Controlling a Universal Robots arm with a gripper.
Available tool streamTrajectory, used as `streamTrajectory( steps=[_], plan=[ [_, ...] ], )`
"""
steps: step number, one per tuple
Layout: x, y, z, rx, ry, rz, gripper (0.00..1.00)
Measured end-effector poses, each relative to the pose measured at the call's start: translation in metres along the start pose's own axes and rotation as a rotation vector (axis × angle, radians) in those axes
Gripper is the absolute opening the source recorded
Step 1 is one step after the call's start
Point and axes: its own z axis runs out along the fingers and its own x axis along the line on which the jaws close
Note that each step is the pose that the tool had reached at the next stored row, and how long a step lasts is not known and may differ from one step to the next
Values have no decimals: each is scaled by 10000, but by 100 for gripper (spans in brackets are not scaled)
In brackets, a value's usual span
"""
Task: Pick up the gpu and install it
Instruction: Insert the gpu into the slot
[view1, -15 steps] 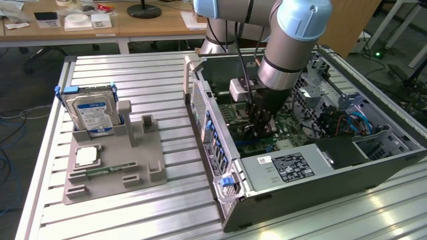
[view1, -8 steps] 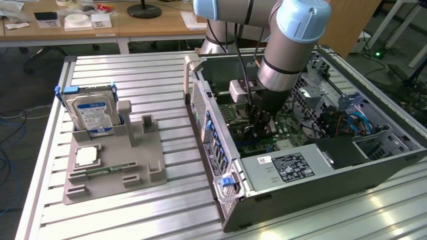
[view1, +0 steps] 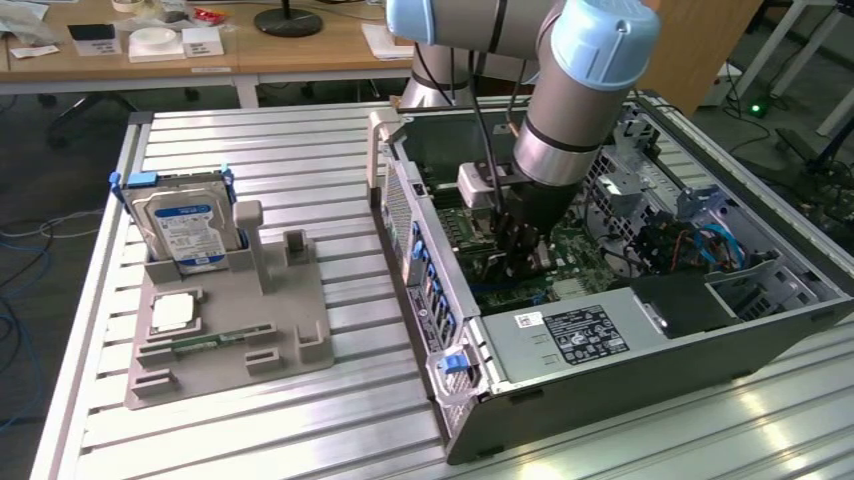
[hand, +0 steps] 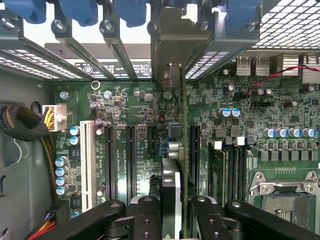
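Gripper (hand: 176, 220) clamped on the gpu (hand: 172, 192), held edge-on over the motherboard (hand: 125, 130) inside the computer case (view1: 641, 330) (bracket toward rear slots). Keep card square to slot; press evenly.

No legible text; motherboard (hand: 150, 130) print perhaps blurred.

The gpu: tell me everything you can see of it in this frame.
The gpu stands on edge between the gripper fingers, seen edge-on in the wrist view: a thin green board with a dark fan housing on one side and a grey metal bracket at its far end, up against the case's rear slot openings. It hangs over the green motherboard, in line with the long black slots. In the exterior view it sits inside the open case.
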Motion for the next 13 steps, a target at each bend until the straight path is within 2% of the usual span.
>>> streamTrajectory(
  steps=[8, 13],
  plan=[
    [0, -1, 8, 2, -2, 0, 28],
    [3, 0, 65, -4, 4, 0, 28]
  ],
)
